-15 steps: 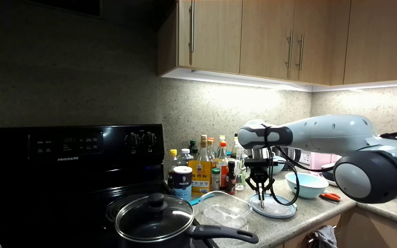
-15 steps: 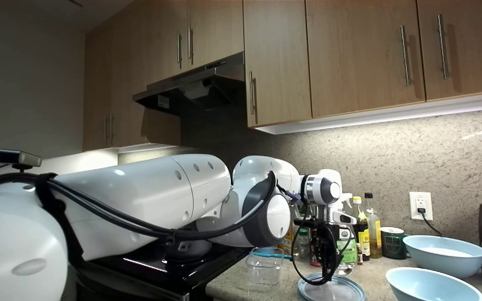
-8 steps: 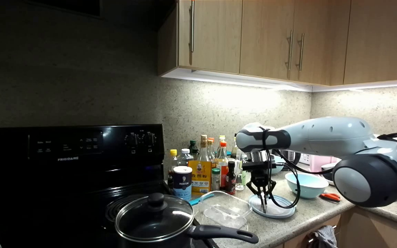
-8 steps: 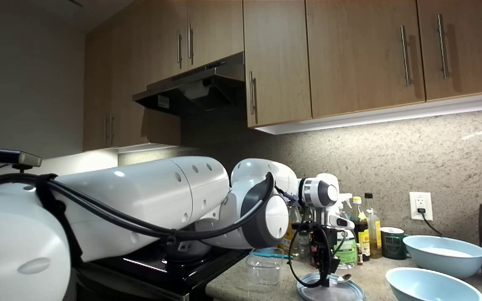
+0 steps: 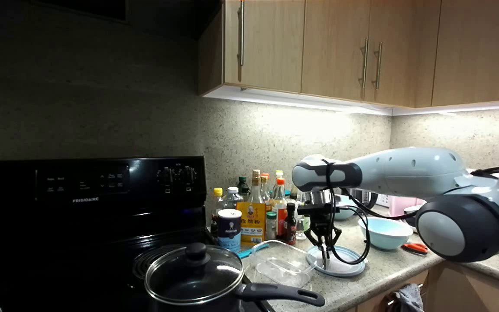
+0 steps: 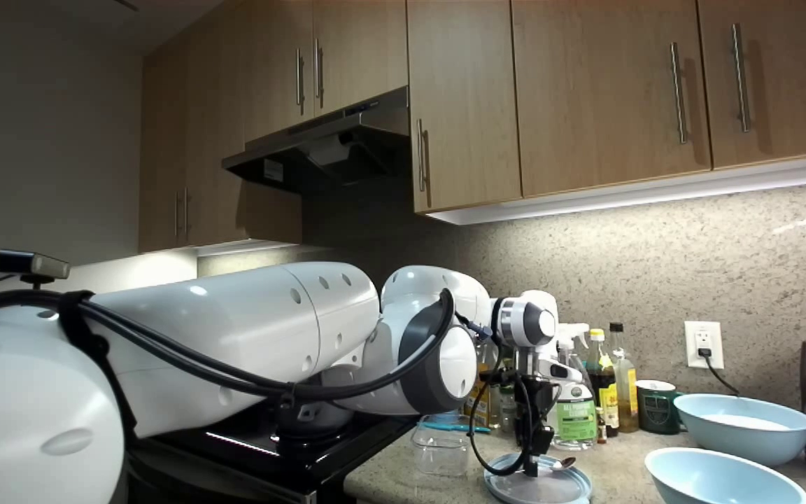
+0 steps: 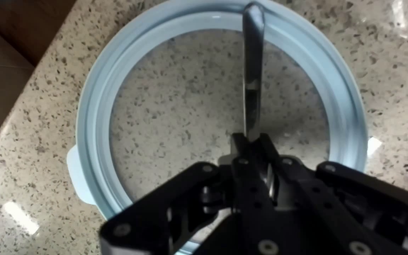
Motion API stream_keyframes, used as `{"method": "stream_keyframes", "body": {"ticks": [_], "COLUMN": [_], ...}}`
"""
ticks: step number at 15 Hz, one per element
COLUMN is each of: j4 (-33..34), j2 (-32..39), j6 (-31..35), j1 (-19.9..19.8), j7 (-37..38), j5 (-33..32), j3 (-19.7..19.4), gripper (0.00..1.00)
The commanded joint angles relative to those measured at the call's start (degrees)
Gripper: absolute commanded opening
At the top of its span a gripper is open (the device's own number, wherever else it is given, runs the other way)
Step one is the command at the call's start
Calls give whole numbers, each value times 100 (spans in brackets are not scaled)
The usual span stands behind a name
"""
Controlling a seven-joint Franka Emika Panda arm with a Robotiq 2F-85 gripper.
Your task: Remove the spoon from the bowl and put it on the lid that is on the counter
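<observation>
The lid, pale blue with a clear middle [image 5: 355, 271], lies flat on the counter and shows in an exterior view [image 6: 581, 486] and the wrist view [image 7: 94, 138]. My gripper [image 5: 324, 259], also in an exterior view [image 6: 532, 470] and the wrist view [image 7: 249, 137], is shut on the metal spoon. The spoon [image 7: 253, 53] lies across the lid's area, its handle end over the rim; its scoop [image 6: 564, 463] shows beside the fingers. Contact with the lid cannot be told for certain. A pale blue-green bowl [image 5: 386, 234] sits further along the counter, also in an exterior view [image 6: 721, 483].
A clear plastic container [image 5: 285, 262] stands between the lid and the stove. A pot [image 5: 195, 275] with a long handle juts over the counter. Several bottles [image 5: 280, 203] and a spray bottle [image 6: 574, 413] line the wall. Another pale blue bowl [image 6: 742, 428] stands behind.
My gripper has lowered to the lid, then moved a little toward the stove. The lid has shifted slightly the same way. The spoon's scoop has come into sight beside the fingers.
</observation>
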Motion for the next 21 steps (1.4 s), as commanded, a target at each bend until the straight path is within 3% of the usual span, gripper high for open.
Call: {"method": "stream_keyframes", "body": {"ticks": [1,7,11,14,21], "j4": [1,-1,-58,-75,31], "j2": [152,128,-38,-83,-55], "j6": [66,235,1008,1609,2299], "j1": [-48,-129,-107,-94,-105], "j7": [293,475,778,1022,1425], "j5": [247,353,108,59,190], "j3": [188,274,386,373,198], "gripper": [36,73,98,100,100]}}
